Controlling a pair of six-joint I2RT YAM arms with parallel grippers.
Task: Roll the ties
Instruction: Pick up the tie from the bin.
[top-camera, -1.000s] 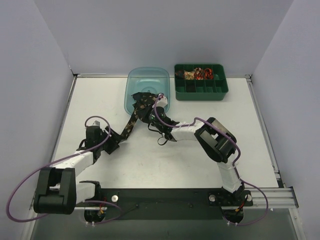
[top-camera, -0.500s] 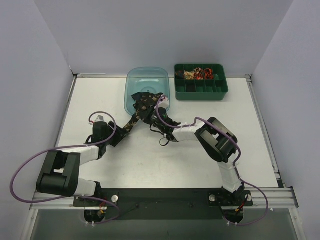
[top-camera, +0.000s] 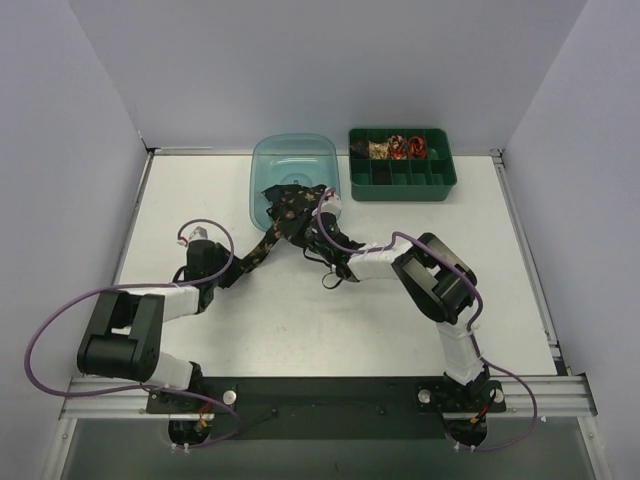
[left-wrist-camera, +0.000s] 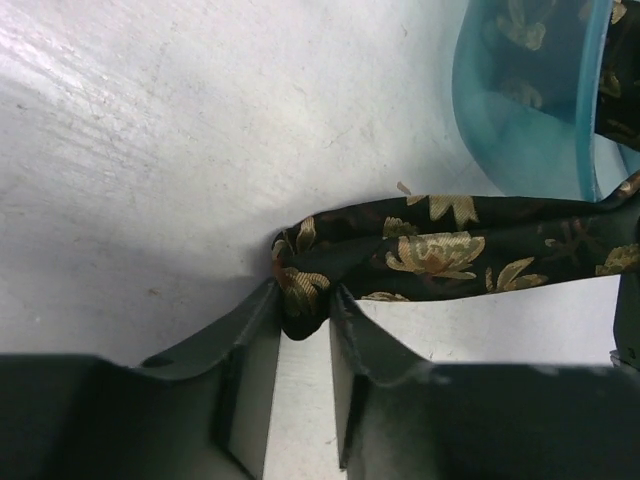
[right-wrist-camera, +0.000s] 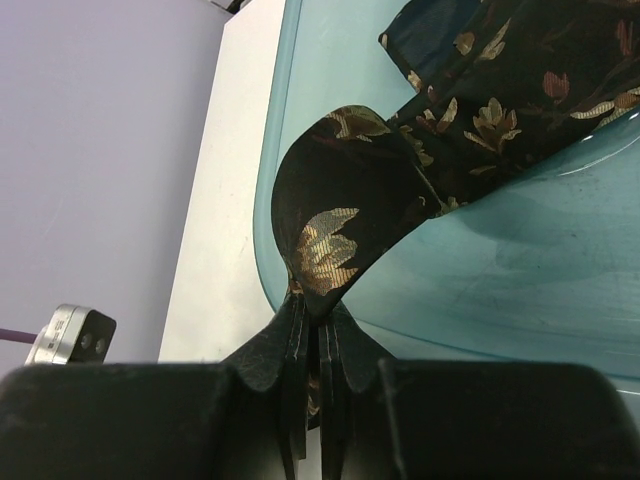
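Note:
A black tie with gold flowers runs from the teal bowl down-left across the table. My left gripper is shut on the tie's lower end; in the left wrist view the tie's bunched end sits between the fingers. My right gripper is shut on a fold of the tie at the bowl's near rim. Part of the tie lies inside the bowl. Red and beige rolled coils sit in the green tray.
The green divided tray stands at the back right, next to the bowl. Purple cables loop beside both arms. Grey walls close in the left and right sides, and a black rail runs along the near edge.
My left gripper has moved up and right along the table with the tie's end. My right gripper has shifted slightly to the right. The tie has slackened a little.

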